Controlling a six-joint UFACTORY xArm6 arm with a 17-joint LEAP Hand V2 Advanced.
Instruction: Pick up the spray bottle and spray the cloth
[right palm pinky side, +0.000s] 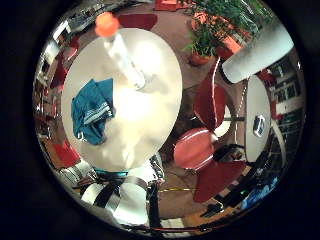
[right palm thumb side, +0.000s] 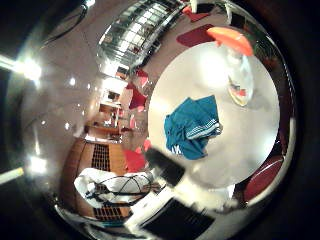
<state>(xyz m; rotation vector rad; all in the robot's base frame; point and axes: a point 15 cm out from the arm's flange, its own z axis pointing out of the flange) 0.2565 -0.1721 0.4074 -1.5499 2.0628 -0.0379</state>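
Hand (right palm pinky side: 257, 52) raised well above the round white tabletop (right palm pinky side: 150, 135), touching nothing, holding nothing; only one pale finger in view, so no telling how far open. Spray bottle (right palm pinky side: 120, 50), clear with orange head, upright near the tabletop's edge. Teal cloth (right palm thumb side: 192, 127) crumpled nearer the middle, apart from the bottle.

We see strong glare washing out the white tabletop (right palm pinky side: 150, 75) around the spray bottle (right palm pinky side: 120, 50), which casts a soft shadow. Edges bend and fall dark; ceiling lights flare at the thumb-side view's left.
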